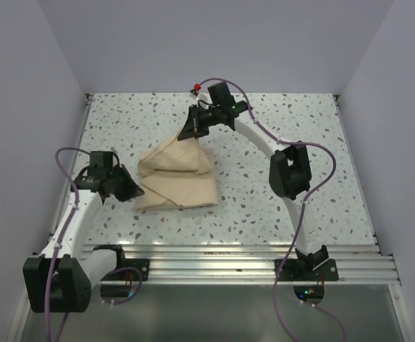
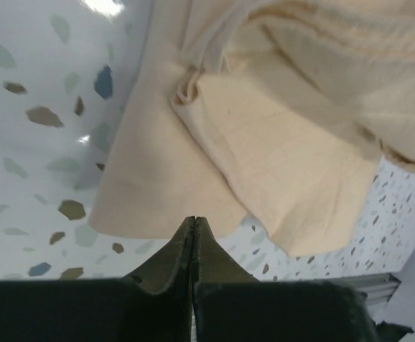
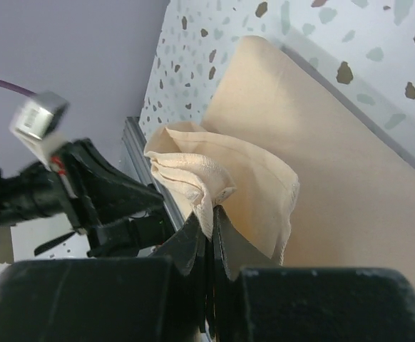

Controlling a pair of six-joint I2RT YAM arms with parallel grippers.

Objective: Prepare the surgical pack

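Big tan cloth square sheet (image 1: 179, 187) folded and rumpled on white speckled bench (image 1: 300, 142), left of centre, well off every edge. Right jaws clenched on bunched fold at sheet's far side; fold lifted off bench, rest lying flat. Left jaws pressed together, grasping nothing; tips at sheet's left edge, contact with it cannot be told.
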